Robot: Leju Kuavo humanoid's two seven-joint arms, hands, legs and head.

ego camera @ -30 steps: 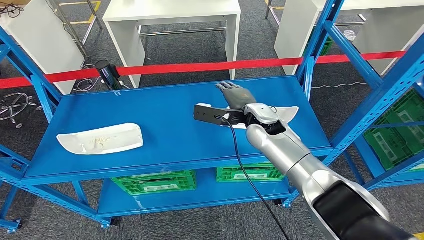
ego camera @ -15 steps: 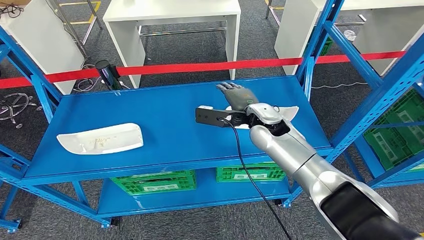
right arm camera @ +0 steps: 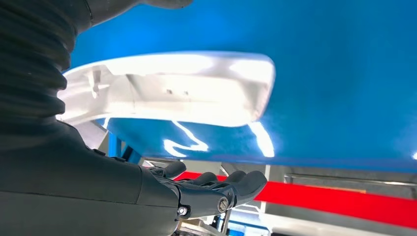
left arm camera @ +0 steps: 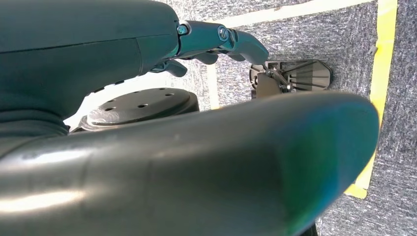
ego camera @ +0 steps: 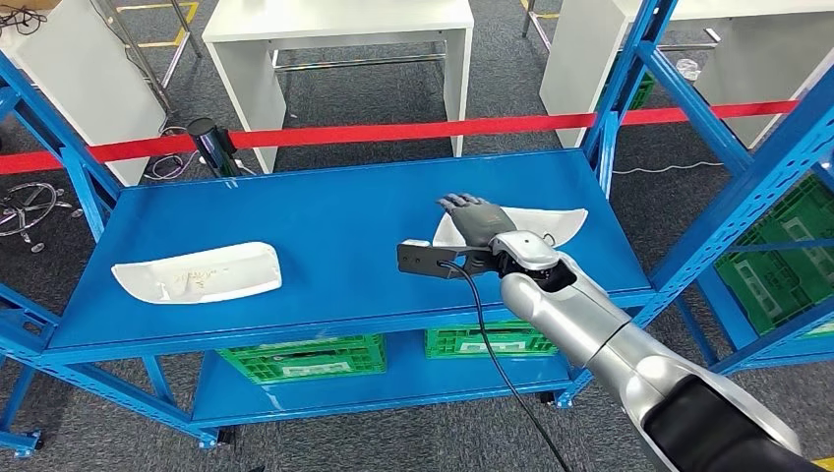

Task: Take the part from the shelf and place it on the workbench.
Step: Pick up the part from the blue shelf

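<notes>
Two white curved parts lie on the blue shelf (ego camera: 325,211): one at the left (ego camera: 202,273) and one at the right (ego camera: 556,221). My right hand (ego camera: 479,220) hovers over the near left end of the right part, its dark fingers stretched out flat and holding nothing. In the right wrist view the same part (right arm camera: 187,93) lies on the blue surface, and my right hand's fingers (right arm camera: 216,189) stay apart from it, slightly curved. My left hand (left arm camera: 221,42) hangs over grey floor with its fingers loosely bent and nothing in them.
A red barrier tape (ego camera: 393,131) runs behind the shelf, with white tables (ego camera: 339,20) beyond it. Blue uprights (ego camera: 629,88) and a slanted beam (ego camera: 757,162) stand at the right. Green crates (ego camera: 305,356) sit on the lower level. A black cable (ego camera: 492,344) hangs from my right wrist.
My right hand has drawn back toward the shelf's near edge and slightly to the right, uncovering more of the right part. Both parts lie where they were.
</notes>
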